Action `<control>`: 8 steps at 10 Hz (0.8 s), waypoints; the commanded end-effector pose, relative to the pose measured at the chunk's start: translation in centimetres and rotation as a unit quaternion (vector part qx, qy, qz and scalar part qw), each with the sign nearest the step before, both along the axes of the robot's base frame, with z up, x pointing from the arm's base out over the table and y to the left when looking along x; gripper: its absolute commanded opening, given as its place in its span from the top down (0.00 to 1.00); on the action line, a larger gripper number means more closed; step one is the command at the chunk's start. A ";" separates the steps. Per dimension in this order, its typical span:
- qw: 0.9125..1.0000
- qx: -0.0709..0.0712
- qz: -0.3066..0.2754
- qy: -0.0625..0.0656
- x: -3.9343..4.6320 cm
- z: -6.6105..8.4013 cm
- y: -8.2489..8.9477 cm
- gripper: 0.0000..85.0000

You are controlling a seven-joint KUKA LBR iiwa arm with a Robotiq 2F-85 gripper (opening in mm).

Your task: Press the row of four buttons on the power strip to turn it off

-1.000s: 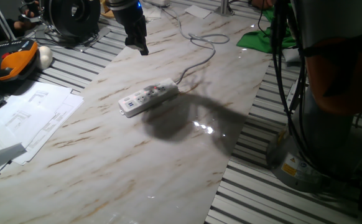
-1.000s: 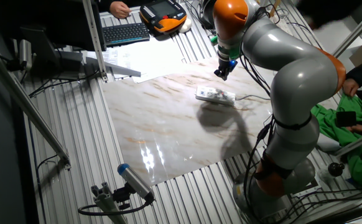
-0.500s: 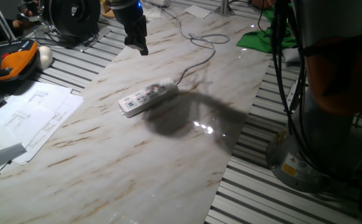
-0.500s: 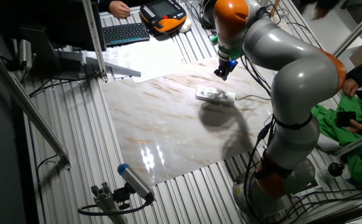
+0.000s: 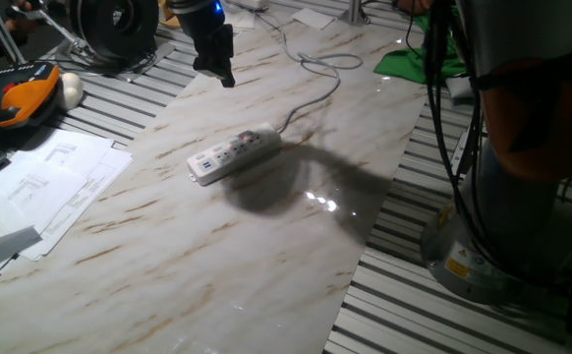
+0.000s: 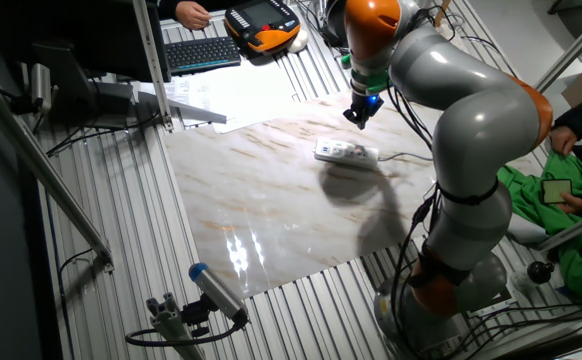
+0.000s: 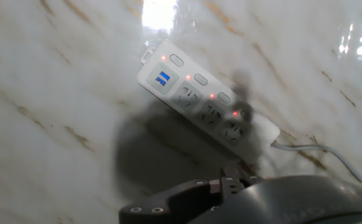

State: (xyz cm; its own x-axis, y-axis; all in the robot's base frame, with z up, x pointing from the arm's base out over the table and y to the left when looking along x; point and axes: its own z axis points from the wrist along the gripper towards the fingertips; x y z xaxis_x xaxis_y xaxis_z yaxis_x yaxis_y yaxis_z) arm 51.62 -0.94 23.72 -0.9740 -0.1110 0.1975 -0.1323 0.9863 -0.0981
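Hardly anything has moved since a second ago: your jaws [image 5: 225,75] have stayed in the same place, and the strip [image 5: 234,153] lies where it did. So no press has begun, and the task is, by my judgement, at its start.

From one fixed view, you see the strip lying at a slant near the middle of the marble counter [image 5: 266,256], its cable [image 5: 315,93] running off toward the far edge. Your jaws hang well above and beyond it, apart from it. Papers [image 5: 40,187] lie off the counter's side.

From the other fixed view, your jaws [image 6: 357,117] sit above the strip [image 6: 346,152], toward the counter's far side [image 6: 251,200]. You cannot tell from here whether they are released or clenched.

From the hand view, you look down on the strip [image 7: 206,106]. Its four buttons [image 7: 211,89] run in a line along one edge, each with a small red light beside it, so it reads as on. Your fingertips show at the bottom, and they are shut. You will likely need to come down over an end button first.
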 end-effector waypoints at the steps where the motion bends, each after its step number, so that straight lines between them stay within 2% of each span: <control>1: 1.000 -0.007 -0.004 0.000 0.01 0.0 0.0 1.00; 2: 1.000 -0.018 -0.018 0.006 0.01 0.0 0.0 1.00; 3: 1.000 -0.011 -0.027 0.006 0.01 0.0 0.0 1.00; 4: 0.999 0.004 -0.038 0.003 0.01 0.0 0.0 1.00; 6: 0.999 -0.006 -0.032 0.001 0.01 0.0 0.0 1.00; 7: 1.000 -0.010 -0.028 0.005 0.01 0.0 0.0 1.00; 8: 1.000 -0.009 -0.029 0.005 0.01 0.0 0.0 1.00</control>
State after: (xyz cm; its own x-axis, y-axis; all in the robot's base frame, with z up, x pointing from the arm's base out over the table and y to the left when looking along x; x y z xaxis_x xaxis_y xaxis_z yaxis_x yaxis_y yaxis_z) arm 51.63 -0.93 23.70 -0.9772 -0.0484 0.2068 -0.0748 0.9898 -0.1215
